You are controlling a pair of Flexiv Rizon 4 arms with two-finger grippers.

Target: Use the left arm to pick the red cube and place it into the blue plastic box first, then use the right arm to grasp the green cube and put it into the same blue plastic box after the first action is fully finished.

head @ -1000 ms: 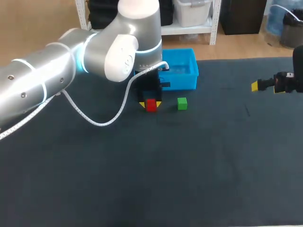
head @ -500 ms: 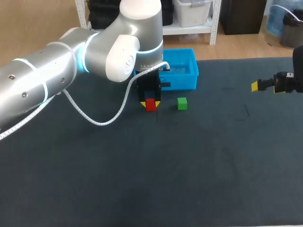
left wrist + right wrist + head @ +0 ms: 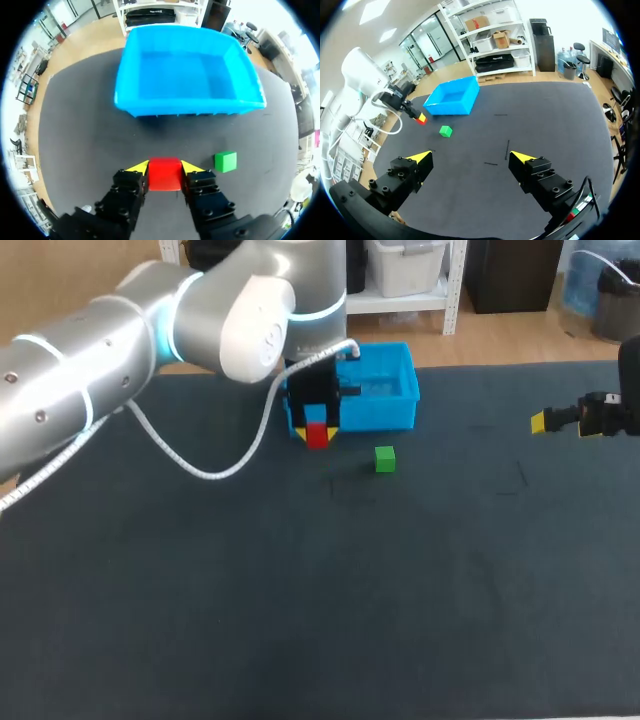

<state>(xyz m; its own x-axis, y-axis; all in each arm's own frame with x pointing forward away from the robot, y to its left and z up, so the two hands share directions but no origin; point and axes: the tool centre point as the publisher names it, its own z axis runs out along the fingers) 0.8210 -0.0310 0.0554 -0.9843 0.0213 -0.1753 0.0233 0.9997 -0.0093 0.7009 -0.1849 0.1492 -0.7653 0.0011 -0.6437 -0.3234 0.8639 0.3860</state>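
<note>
Clamps the red cube (image 3: 164, 175) between the left gripper (image 3: 318, 431)'s tips, raised just short of the blue plastic box (image 3: 190, 107) to clear its wall, leaving the green cube (image 3: 385, 459) nearby for the right gripper (image 3: 472, 158), spread open well apart, presumably awaiting its turn.

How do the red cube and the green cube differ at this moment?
The red cube is clamped between the left hand's fingers; the green cube is free, with no hand at it. The red cube hangs above the table; the green cube rests on it. Both look about the same size, and both are outside the blue plastic box.
</note>
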